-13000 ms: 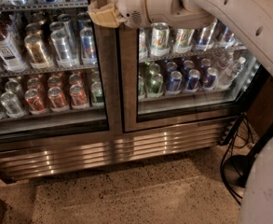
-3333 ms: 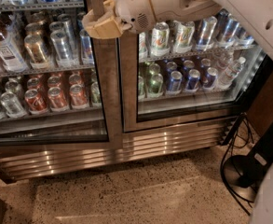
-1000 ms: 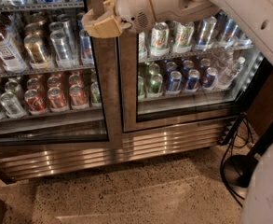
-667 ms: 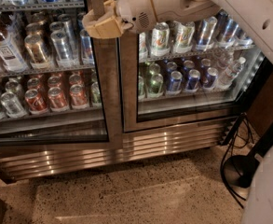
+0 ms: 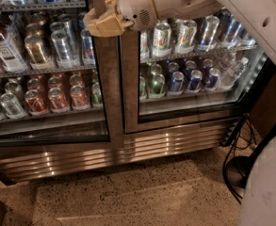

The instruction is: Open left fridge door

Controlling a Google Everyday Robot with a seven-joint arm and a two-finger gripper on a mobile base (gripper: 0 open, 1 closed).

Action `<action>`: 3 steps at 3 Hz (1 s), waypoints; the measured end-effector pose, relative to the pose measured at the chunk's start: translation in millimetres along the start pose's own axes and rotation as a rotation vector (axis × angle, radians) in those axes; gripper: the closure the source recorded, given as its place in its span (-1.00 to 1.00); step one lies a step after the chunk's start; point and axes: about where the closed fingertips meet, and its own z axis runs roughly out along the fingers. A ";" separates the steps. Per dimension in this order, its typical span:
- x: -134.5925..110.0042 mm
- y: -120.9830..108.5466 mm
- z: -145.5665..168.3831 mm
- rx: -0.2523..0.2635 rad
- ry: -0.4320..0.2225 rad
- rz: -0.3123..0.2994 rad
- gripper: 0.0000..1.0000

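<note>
The fridge (image 5: 128, 150) is a wide steel drinks cooler filling the upper part of the camera view. The left fridge door (image 5: 102, 93) is the glass pane on the left with a steel frame, and it stands slightly ajar, out from its twin. Behind it stand cans and a bottle on wire shelves. My gripper (image 5: 102, 22), tan at its tip, sits at the top of the view against the left door's right-hand frame edge, near the seam between the doors. My white arm (image 5: 184, 1) reaches in from the upper right.
The right glass door (image 5: 189, 102) shows blue and green cans. A ribbed steel grille (image 5: 81, 159) runs along the fridge's base above speckled floor (image 5: 128, 197). Black cables (image 5: 235, 145) hang at the right, beside my white body (image 5: 267, 187).
Since the earliest frame my gripper has shifted slightly left onto the left door's frame edge. Over the last second my white body has shifted slightly left at the lower right.
</note>
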 end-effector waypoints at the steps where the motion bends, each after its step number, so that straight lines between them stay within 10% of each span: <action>1: 6.0 -2.6 0.8 -0.017 0.020 0.011 1.00; 3: 3.8 2.8 0.8 -0.039 0.027 0.011 1.00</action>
